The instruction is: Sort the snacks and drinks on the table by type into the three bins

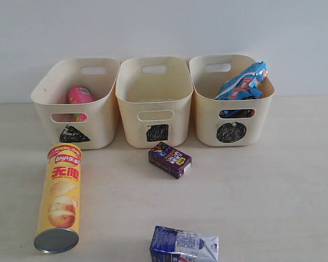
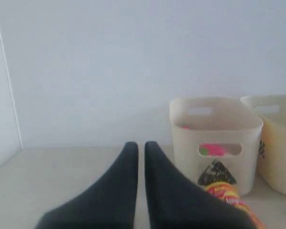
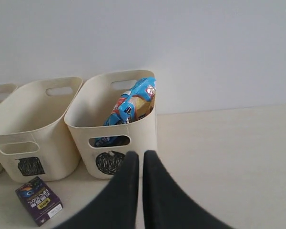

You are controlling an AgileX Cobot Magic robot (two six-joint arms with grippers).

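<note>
Yellow Lay's chip tube [image 1: 59, 204] lies on the desk [image 1: 262, 191] before the triangle bin [image 1: 98, 128], so the closed, empty left hand [image 2: 140, 143] should probably open wide and grab its middle; the right hand [image 3: 140, 152] is closed too.

Lab-style test bench was suggested, rather than home or shop; plain pale wood-grain table [image 1: 273, 185] was set against blank white wall [image 1: 164, 27]; three matching cream bins [image 1: 134, 128] were lined up along wall, each marked with hand-scribbled black shape; yellow chip tube [image 1: 60, 202] and purple drink box [image 1: 169, 160] were laid apart on table like staged props.
</note>
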